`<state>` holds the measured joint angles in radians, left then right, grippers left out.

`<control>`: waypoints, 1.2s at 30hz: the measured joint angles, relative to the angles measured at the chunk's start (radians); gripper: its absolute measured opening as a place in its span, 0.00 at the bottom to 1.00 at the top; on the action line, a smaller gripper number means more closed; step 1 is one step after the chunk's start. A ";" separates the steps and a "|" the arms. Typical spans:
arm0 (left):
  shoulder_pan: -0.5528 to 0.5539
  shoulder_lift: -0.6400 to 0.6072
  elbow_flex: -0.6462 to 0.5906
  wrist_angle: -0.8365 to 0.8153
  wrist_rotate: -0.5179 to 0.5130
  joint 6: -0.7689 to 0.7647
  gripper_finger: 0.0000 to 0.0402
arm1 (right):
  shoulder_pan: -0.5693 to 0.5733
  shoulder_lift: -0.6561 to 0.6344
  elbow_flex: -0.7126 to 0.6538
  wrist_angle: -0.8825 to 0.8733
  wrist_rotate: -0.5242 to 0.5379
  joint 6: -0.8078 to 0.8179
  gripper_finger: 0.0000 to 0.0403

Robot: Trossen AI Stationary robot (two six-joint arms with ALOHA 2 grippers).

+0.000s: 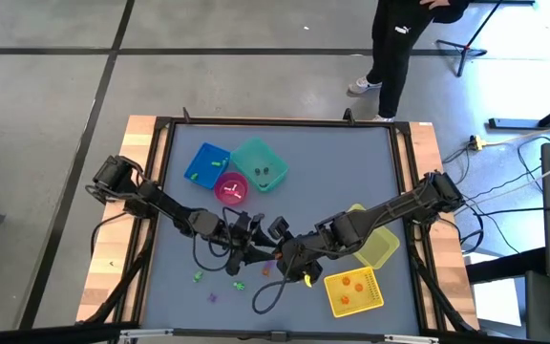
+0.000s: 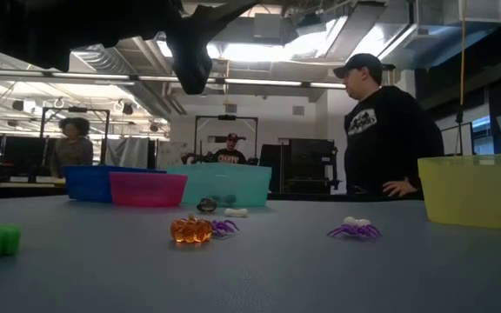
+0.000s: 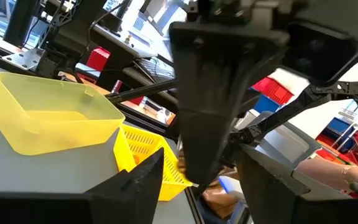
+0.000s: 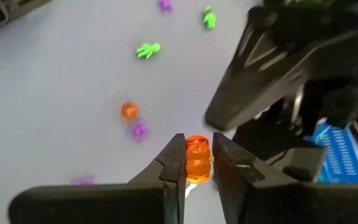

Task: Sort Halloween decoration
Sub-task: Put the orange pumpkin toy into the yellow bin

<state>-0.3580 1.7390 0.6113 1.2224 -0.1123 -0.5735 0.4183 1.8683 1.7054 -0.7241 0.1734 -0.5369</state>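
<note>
Small trinkets lie scattered on the grey table: an orange pumpkin (image 2: 190, 229), a purple spider (image 2: 224, 226), a purple-and-white spider (image 2: 353, 229) and green figures (image 4: 146, 50). My right gripper (image 4: 197, 163), near the table's middle (image 1: 289, 263), is shut on another orange pumpkin (image 4: 197, 160). My left gripper (image 3: 197, 171) hovers open right beside it (image 1: 256, 237) and touches nothing. In the left wrist view the right arm's dark body fills the middle. My right gripper pinches the orange pumpkin by its sides (image 4: 197, 171), between the free ends of its two fingers. The fingers (image 4: 173, 163) come from above, slanting down toward the table. The pumpkin is lifted clear of the table surface.
A blue bin (image 1: 206, 164), a teal bin (image 1: 259, 164) and a pink bin (image 1: 231, 187) stand at the far left. A yellow bin (image 1: 378, 241) and a yellow basket (image 1: 353, 291) holding orange pieces stand at the near right. A person (image 2: 381, 130) stands beyond the far edge.
</note>
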 joint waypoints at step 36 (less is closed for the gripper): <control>0.000 0.000 0.000 -0.036 0.002 0.009 0.47 | 0.144 0.000 -0.085 -0.457 -0.273 0.575 0.15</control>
<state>-0.3584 1.7390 0.6117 1.1862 -0.1101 -0.5644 0.5625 1.8679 1.6208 -1.1808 -0.1000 0.0379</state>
